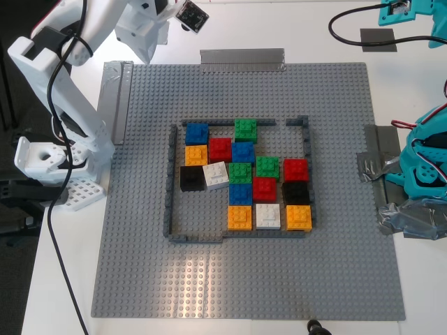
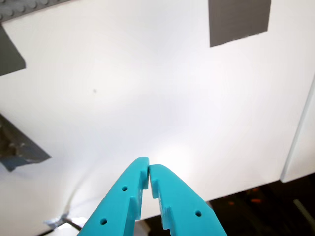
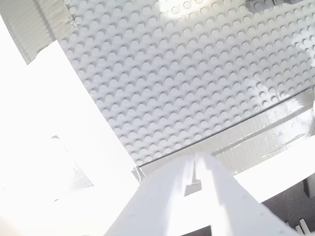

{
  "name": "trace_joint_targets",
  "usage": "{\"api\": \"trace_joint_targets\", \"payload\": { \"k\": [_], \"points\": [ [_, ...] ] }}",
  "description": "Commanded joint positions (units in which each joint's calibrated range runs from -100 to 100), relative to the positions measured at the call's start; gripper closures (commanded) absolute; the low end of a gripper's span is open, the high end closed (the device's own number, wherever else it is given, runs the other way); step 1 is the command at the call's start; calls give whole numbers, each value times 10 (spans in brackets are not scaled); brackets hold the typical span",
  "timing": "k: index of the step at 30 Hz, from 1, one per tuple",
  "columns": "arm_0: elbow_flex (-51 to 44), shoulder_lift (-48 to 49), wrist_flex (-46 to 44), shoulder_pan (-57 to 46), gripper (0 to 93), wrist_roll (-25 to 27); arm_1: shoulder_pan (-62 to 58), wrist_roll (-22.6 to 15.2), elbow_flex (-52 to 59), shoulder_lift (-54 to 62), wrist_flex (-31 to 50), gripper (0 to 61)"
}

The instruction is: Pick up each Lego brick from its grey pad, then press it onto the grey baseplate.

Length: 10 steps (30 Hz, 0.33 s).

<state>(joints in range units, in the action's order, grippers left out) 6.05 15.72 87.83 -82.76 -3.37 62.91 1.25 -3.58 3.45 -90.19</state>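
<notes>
grey baseplate, white table

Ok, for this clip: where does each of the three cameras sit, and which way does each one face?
Exterior view: overhead, looking down on the grey baseplate; a white arm at its left, a teal arm at its right.
First wrist view: on the teal arm, looking along my first gripper, shut, at white table and a grey pad.
Second wrist view: on the white arm, along my second gripper, shut, at the baseplate's taped corner.
Shared: exterior and second wrist views both show baseplate studs.
</notes>
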Motion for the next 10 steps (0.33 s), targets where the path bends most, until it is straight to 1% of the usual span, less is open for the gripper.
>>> {"api": "trace_joint_targets", "payload": {
  "k": [1,10],
  "points": [
    [1,7,0,14,927,4,5,0,-33,33,-5,612],
    [1,6,4,52,927,0,6,1,-35,34,-3,612]
  ]
}}
